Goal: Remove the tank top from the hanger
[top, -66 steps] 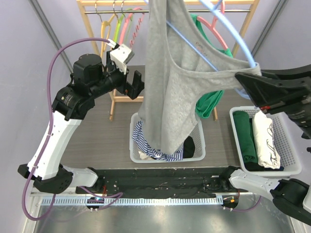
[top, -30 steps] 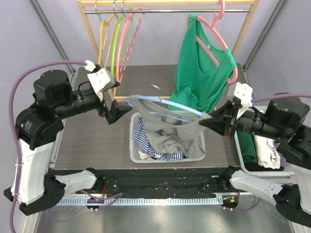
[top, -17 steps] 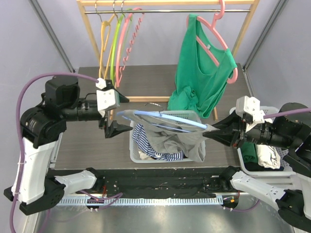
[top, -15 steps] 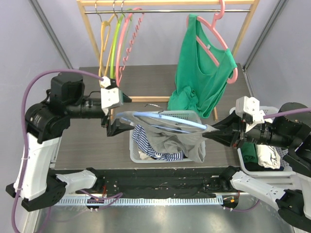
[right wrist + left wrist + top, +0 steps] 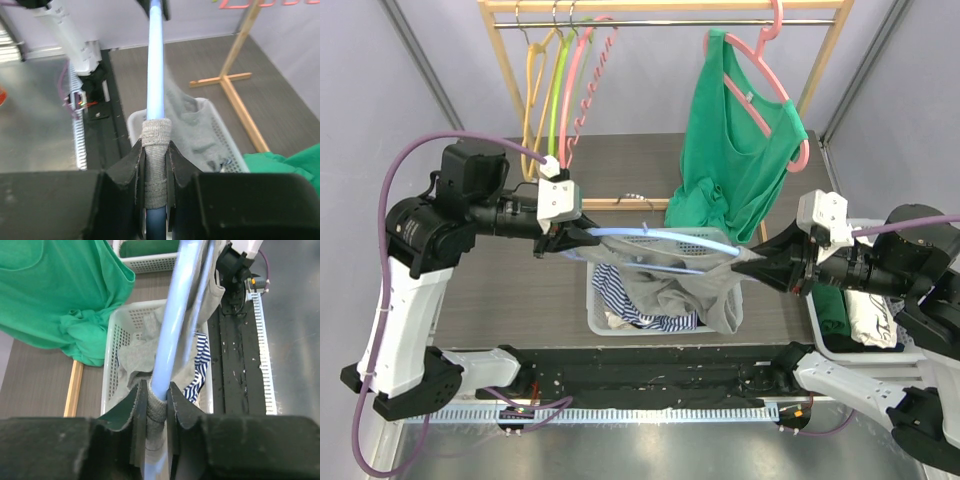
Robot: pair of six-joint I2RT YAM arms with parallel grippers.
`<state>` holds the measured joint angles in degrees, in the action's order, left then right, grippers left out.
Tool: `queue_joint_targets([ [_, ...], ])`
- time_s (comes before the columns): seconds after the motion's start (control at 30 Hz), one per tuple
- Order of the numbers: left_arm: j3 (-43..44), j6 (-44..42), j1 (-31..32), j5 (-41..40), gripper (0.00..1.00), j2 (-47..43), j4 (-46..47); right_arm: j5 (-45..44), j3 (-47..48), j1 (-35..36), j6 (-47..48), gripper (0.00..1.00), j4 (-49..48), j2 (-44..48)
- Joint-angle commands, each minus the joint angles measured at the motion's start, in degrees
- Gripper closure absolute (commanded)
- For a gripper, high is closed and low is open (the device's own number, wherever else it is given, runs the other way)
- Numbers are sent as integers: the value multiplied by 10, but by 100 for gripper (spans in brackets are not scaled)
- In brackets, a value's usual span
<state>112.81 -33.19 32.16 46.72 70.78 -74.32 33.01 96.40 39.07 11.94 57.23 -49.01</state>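
A grey tank top hangs from a light blue hanger held level above a white basket. My left gripper is shut on the hanger's left end. In the left wrist view the blue hanger and a grey strap sit squeezed between the left gripper's fingers. My right gripper is shut on the right end. In the right wrist view the grey strap wraps the hanger inside the right gripper. The tank top's body sags into the basket.
The white basket below holds a striped garment. A green tank top on a pink hanger hangs from the wooden rack, beside several empty coloured hangers. A second basket of folded clothes stands at the right.
My left gripper moved to the hanger's left end and closed on it; before, it stood open beside the hanger. The right gripper kept its grip and moved down.
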Motion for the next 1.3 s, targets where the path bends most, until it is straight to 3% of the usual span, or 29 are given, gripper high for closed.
queue_joint_targets([
  [0.0,27,2,-2,2,87,1,10,-85,-26,1,-9,99,-118,6],
  [0.13,31,43,-2,-1,92,10,45,-113,-67,2,-24,99,-160,21],
  [0.3,47,83,-2,35,91,26,61,-48,-70,2,-32,99,-163,-9],
  [0.57,61,126,-1,79,81,48,80,-11,-68,2,-39,99,-209,-37],
  [0.73,69,154,0,98,66,58,98,22,-80,2,-57,99,-246,-54],
  [0.87,73,169,0,114,61,65,106,38,-97,2,-70,99,-284,-57],
  [0.97,72,171,1,116,66,66,108,35,-100,2,-74,99,-295,-57],
  [1.2,69,161,1,97,98,57,99,-49,-116,2,-60,99,-294,-30],
  [1.27,69,160,1,87,100,56,102,-87,-131,2,-61,79,-301,-14],
])
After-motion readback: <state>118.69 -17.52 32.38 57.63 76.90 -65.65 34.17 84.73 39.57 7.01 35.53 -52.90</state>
